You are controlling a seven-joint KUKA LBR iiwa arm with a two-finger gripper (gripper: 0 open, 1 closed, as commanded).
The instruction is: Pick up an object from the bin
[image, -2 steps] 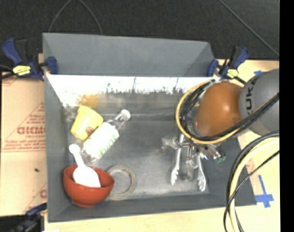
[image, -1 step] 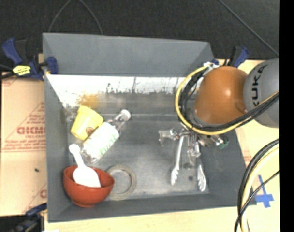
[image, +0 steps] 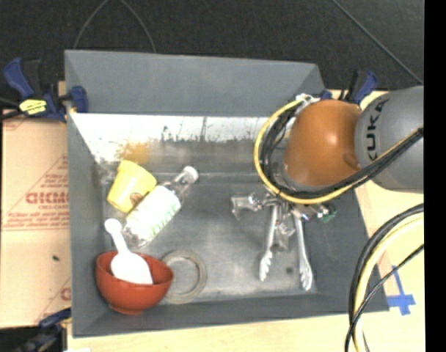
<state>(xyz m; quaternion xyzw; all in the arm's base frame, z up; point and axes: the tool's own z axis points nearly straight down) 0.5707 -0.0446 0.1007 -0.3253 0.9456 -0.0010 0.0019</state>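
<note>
Looking down from above, the claw (image: 285,279) hangs over bare floor in the right half of the grey metal bin (image: 208,134). Its two silver fingers (image: 266,268) are spread wide, with nothing between them. Everything pickable lies well to its left: a translucent tape ring (image: 183,273) nearest, a red bowl (image: 135,293) holding a white plastic scoop (image: 128,261), a clear plastic bottle (image: 155,211) and a yellow cup (image: 129,183).

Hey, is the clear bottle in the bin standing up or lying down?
Lying down. The clear bottle rests on its side, its whole length showing, base near the red bowl, cap pointing away from it.
</note>
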